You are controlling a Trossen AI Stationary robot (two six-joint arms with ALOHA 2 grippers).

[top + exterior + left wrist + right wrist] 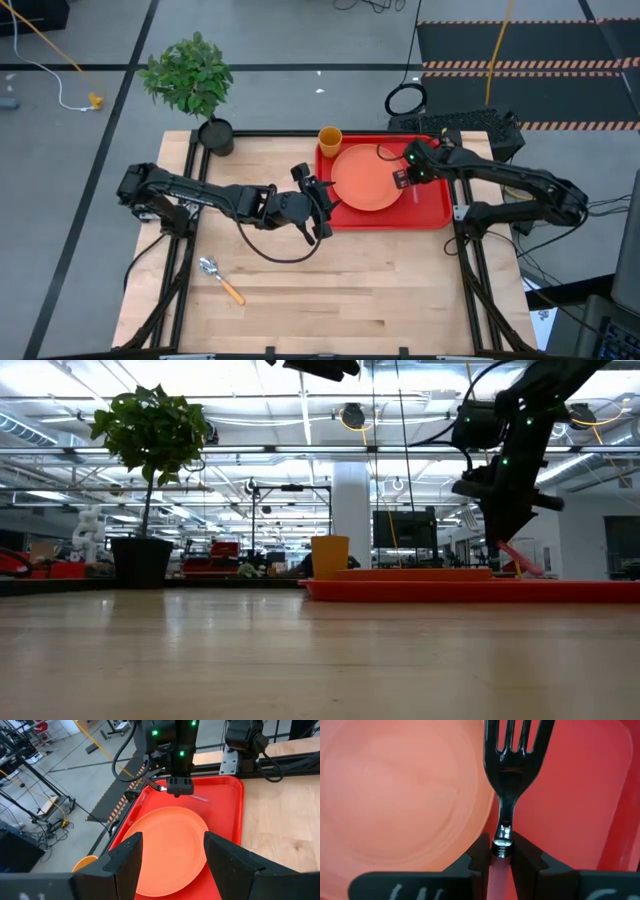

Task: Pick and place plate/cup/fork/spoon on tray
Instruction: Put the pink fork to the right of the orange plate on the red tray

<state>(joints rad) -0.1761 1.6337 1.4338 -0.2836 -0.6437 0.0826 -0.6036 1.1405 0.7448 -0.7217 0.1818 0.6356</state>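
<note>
The red tray (pixel 440 215) lies at the table's far right. The salmon plate (pixel 362 180) rests flat on it, and the amber cup (pixel 330 138) stands in its far left corner. My right gripper (pixel 405 178) hangs over the tray beside the plate's right rim, shut on the fork (pixel 512 750). My left gripper (pixel 328 208) stands open at the tray's left edge, its fingers (pixel 127 857) facing the plate (pixel 170 845) and touching nothing. The orange-handled spoon (pixel 220 278) lies on the bare table at the near left. My right gripper pinches the fork's pinkish handle (pixel 499 862) between its two fingers, close to where the metal neck begins. The fingers slant steeply down from above and the fork lies across them, tines toward the table's far side. The fork (pixel 522 558) hangs tilted over the tray; whether it touches, I cannot tell.
A potted green plant (pixel 195 85) in a black pot stands at the table's far left corner. Bare wood lies in front of the tray and around the spoon. Black frame rails run along the table's left and right sides.
</note>
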